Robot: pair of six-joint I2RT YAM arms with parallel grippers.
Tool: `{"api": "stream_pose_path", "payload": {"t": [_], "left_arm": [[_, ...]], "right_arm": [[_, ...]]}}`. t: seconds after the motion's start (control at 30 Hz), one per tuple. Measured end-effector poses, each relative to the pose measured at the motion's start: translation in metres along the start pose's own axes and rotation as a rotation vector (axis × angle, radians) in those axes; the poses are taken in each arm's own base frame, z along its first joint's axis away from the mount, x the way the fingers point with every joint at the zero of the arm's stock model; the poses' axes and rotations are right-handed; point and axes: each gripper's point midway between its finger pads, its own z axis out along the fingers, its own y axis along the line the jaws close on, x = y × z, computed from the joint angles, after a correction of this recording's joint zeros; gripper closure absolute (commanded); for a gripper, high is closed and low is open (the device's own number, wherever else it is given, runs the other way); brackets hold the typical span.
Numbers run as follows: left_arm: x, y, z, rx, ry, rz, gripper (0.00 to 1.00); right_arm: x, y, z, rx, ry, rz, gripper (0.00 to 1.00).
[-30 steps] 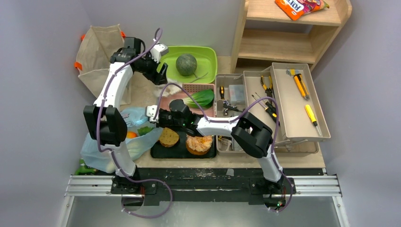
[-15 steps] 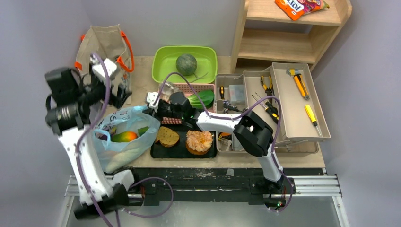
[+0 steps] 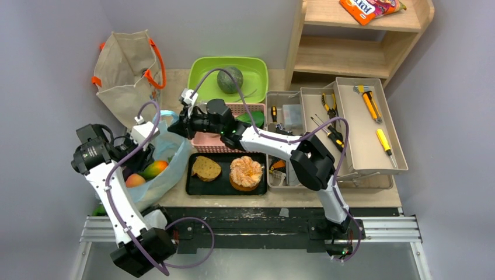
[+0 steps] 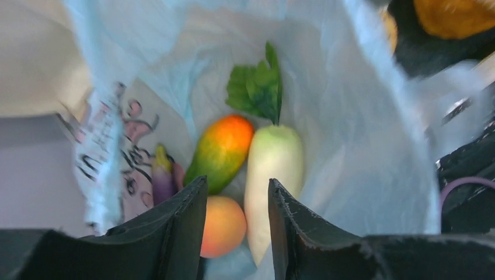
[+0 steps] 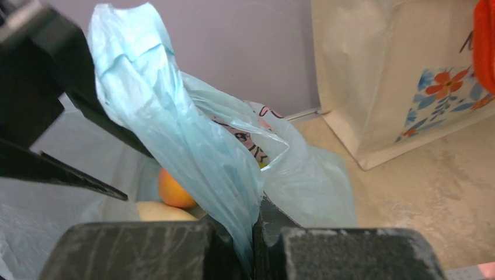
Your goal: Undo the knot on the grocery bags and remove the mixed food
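The light-blue plastic bag (image 3: 169, 160) lies open at the table's left front; I see no knot. My right gripper (image 3: 177, 125) is shut on a bunched strip of the bag (image 5: 175, 128) and holds it up; its jaws (image 5: 255, 233) pinch the plastic. My left gripper (image 3: 142, 156) is open and empty above the bag's mouth (image 4: 236, 192). Inside lie a white radish (image 4: 273, 169), an orange-green fruit (image 4: 223, 150), a peach (image 4: 225, 224), a purple eggplant (image 4: 162, 178) and leafy greens (image 4: 257, 87). The beige canvas tote (image 3: 125, 64) stands at the back left.
A green melon (image 3: 229, 79) sits in a green tub (image 3: 204, 81). A pink basket (image 3: 210, 140) holds greens. A black tray (image 3: 198, 185) carries a bread slice (image 3: 206, 168) and an orange-topped pastry (image 3: 246, 172). An open toolbox (image 3: 350, 125) and a wooden shelf (image 3: 350, 52) are at the right.
My left arm swung from the green tub to the left and down over the bag. My right gripper pulled the bag's plastic up, and the bag's mouth opened.
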Motion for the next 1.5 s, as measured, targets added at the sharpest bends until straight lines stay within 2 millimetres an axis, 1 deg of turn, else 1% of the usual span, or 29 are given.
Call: {"api": "stream_pose_path", "payload": {"t": [0.1, 0.17, 0.27, 0.37, 0.4, 0.5, 0.6, 0.63, 0.7, 0.77, 0.87, 0.97, 1.03, 1.07, 1.1, 1.17, 1.23, 1.43, 1.5], "left_arm": [[0.039, -0.007, 0.014, 0.009, 0.108, 0.002, 0.61], [0.071, -0.013, 0.023, 0.019, 0.197, 0.004, 0.59], [0.117, -0.022, 0.032, 0.035, 0.340, -0.003, 0.51], [0.139, -0.020, 0.032, 0.024, 0.425, 0.004, 0.40], [0.142, -0.018, 0.032, 0.018, 0.439, 0.005, 0.38], [0.149, -0.013, 0.033, 0.007, 0.472, -0.003, 0.39], [0.155, -0.011, 0.038, 0.002, 0.478, -0.023, 0.45], [0.155, -0.011, 0.039, 0.000, 0.478, -0.033, 0.49], [0.154, -0.008, 0.043, -0.009, 0.467, -0.061, 0.56], [0.152, -0.004, 0.048, -0.016, 0.460, -0.094, 0.60], [0.148, 0.008, 0.060, -0.031, 0.450, -0.123, 0.61], [0.143, 0.012, 0.072, -0.031, 0.447, -0.104, 0.61], [0.141, 0.009, 0.080, -0.017, 0.442, -0.073, 0.58], [0.141, 0.005, 0.083, -0.003, 0.443, -0.062, 0.55], [0.142, 0.002, 0.085, 0.008, 0.445, -0.056, 0.50], [0.146, -0.003, 0.087, 0.028, 0.452, -0.051, 0.37], [0.148, -0.006, 0.087, 0.040, 0.458, -0.052, 0.30], [0.164, -0.016, 0.094, 0.072, 0.488, -0.074, 0.29], [0.166, -0.019, 0.096, 0.086, 0.491, -0.082, 0.28]], "right_arm": [[0.010, 0.000, 0.003, -0.006, 0.023, 0.048, 1.00], [0.021, 0.000, 0.004, -0.007, 0.046, 0.072, 1.00], [0.033, -0.001, 0.004, -0.011, 0.076, 0.100, 1.00], [0.037, 0.000, 0.004, -0.011, 0.089, 0.111, 1.00], [0.037, -0.001, 0.003, -0.012, 0.089, 0.111, 1.00], [0.038, -0.002, 0.003, -0.011, 0.093, 0.113, 1.00], [0.038, -0.003, 0.002, -0.011, 0.096, 0.113, 1.00], [0.039, -0.004, 0.002, -0.010, 0.096, 0.114, 1.00], [0.040, -0.005, 0.001, -0.008, 0.100, 0.116, 1.00], [0.041, -0.005, 0.000, -0.007, 0.104, 0.118, 1.00], [0.041, -0.006, 0.000, -0.006, 0.103, 0.119, 1.00], [0.041, -0.007, 0.000, -0.002, 0.104, 0.123, 1.00], [0.042, -0.008, 0.000, 0.004, 0.104, 0.127, 1.00], [0.042, -0.008, 0.000, 0.007, 0.105, 0.129, 1.00], [0.042, -0.008, 0.000, 0.007, 0.107, 0.131, 1.00], [0.044, -0.008, 0.000, 0.009, 0.109, 0.133, 1.00], [0.045, -0.009, 0.001, 0.011, 0.113, 0.136, 1.00], [0.056, -0.013, 0.003, 0.022, 0.127, 0.151, 1.00], [0.060, -0.014, 0.003, 0.026, 0.133, 0.156, 1.00]]}}
